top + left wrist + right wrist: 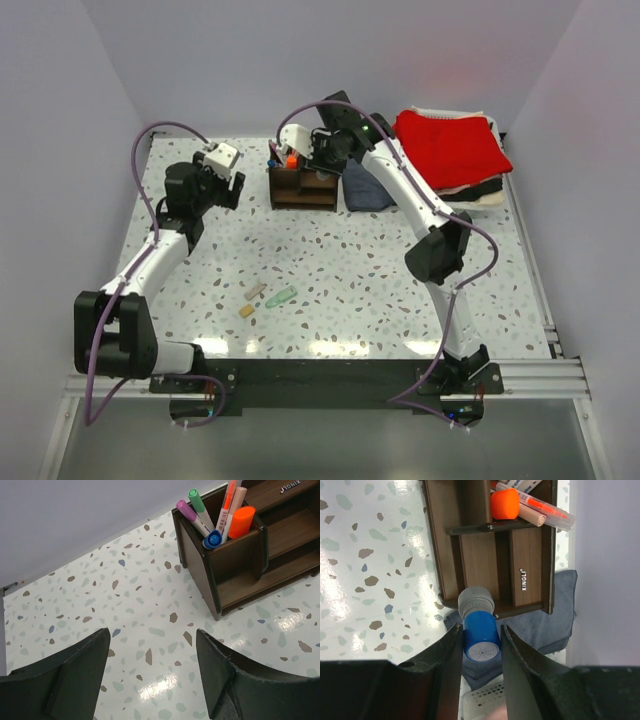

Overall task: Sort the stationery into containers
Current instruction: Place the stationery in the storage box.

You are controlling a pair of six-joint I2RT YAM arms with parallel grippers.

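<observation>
The left arm (pixel 150 264) and right arm (pixel 411 192) share white links and black joints. A thin purple cable (pixel 165 124) loops along each. Both bases bolt to a black plate (pixel 320 376). Each end effector has broad, matte black, wedge-shaped fingers (pixel 70 680).

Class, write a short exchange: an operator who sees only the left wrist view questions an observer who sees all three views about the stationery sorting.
Operator: I only have the left wrist view. Is the right arm holding anything?
Observer: Yes. The right gripper is shut on a blue cylinder with a grey end, close to the organizer.
Operator: Is any stationery loose on the table?
Observer: Two tan blocks and a pale green piece lie on the table near its front, apart from the organizer.
</observation>
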